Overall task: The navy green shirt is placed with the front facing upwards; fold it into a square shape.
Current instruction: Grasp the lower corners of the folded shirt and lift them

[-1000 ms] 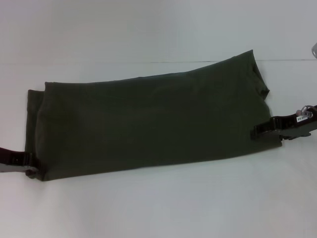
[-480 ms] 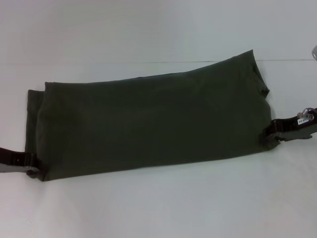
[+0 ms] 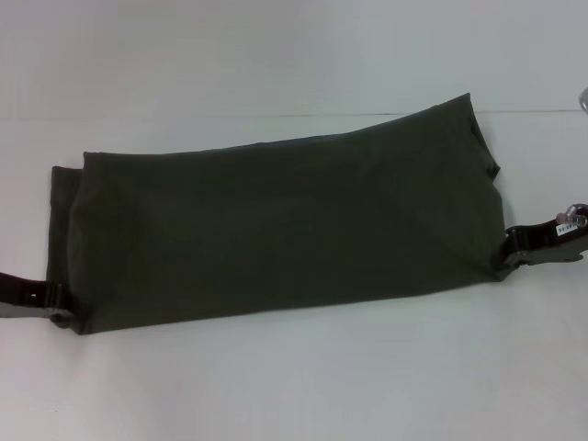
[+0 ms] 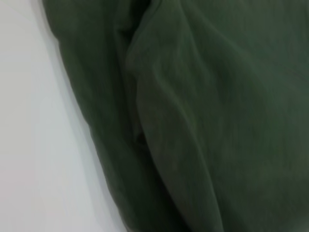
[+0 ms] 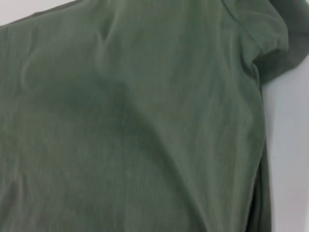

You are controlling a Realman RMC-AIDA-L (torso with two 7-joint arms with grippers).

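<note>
Reaching in low from the left edge of the head view, the left gripper [image 3: 62, 312] sits at the near-left corner of the navy green shirt [image 3: 276, 234], its dark tip touching the hem there; whether its fingers are closed on the cloth or merely beside it cannot be told. At the opposite end, the right gripper [image 3: 514, 250] meets the shirt's near-right corner, its black body running off toward the right edge of the picture, and the state of its fingers cannot be told either.

Between the two grippers the shirt lies folded into a long band across the white worktop [image 3: 294, 377], plain green side up, its right end angled farther from the robot than its left. A second layer of cloth peeks out along the left end, and a sleeve fold shows at the far-right corner. The left wrist view shows soft ridges of green fabric [image 4: 203, 121] beside bare worktop; the right wrist view shows a broad, gently creased expanse of cloth [image 5: 135, 125] with a sleeve edge at one corner.
</note>
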